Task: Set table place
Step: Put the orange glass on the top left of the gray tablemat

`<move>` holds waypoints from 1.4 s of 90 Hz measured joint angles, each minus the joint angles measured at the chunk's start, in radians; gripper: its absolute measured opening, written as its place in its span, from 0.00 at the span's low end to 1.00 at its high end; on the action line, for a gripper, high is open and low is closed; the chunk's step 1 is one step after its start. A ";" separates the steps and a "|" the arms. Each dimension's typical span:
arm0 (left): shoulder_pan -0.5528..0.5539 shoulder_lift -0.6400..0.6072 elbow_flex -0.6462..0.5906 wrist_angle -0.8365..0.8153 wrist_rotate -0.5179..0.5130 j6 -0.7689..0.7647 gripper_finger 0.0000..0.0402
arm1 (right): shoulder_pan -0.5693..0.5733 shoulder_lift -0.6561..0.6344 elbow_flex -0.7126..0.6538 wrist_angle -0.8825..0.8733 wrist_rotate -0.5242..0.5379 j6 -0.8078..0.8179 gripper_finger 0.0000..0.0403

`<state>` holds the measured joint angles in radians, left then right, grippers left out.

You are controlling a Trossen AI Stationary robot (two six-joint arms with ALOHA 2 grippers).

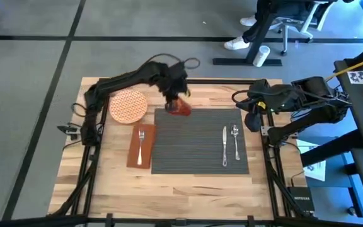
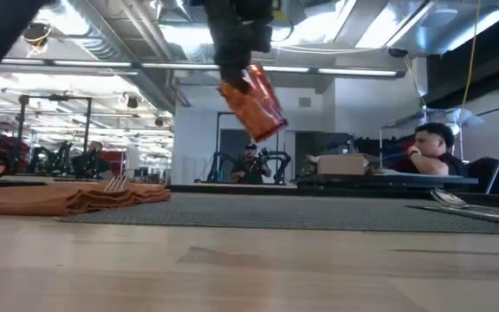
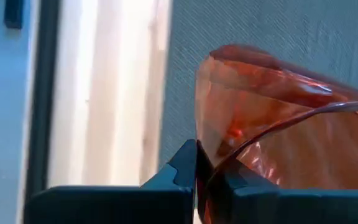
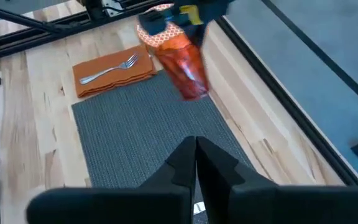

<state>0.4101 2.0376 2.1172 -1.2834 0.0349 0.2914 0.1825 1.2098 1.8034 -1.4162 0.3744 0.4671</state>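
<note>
A translucent orange cup hangs tilted in the air over the far left corner of the dark grey placemat, with my left gripper shut on it. The low view shows the cup well clear of the mat. The orange-patterned plate rests flat on the bare table, left of the mat. A brown napkin lies beside the mat with the fork on it. The knife and spoon lie on the mat's right part. My right gripper waits shut at the mat's far right corner. My left gripper pinches the cup's wall at its rim between the two fingers, one finger outside the cup and the other seemingly inside. The fingers come from above. The cup hangs below them, lifted clear, tilted with its base toward the table's right.
Black rails run along the table's edges. Bare wood lies in front of the mat along the near edge. Beyond the table a person sits at a desk, and an office chair stands on the floor.
</note>
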 joint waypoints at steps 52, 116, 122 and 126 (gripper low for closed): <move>0.032 0.233 0.205 -0.287 -0.091 -0.037 0.00 | 0.000 0.000 0.000 0.001 0.000 0.000 0.00; -0.049 0.255 0.037 -0.187 -0.084 -0.111 0.00 | 0.000 0.001 0.000 0.007 0.000 0.000 0.00; -0.049 0.255 0.032 -0.185 -0.076 -0.101 0.00 | 0.000 0.001 0.000 0.007 0.000 0.000 0.00; -0.049 0.254 0.031 -0.182 -0.074 -0.101 0.00 | 0.000 0.001 0.000 0.008 0.000 0.000 0.00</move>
<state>0.3607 2.2917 2.1487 -1.4653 -0.0394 0.1909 0.1825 1.2106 1.8034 -1.4084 0.3740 0.4671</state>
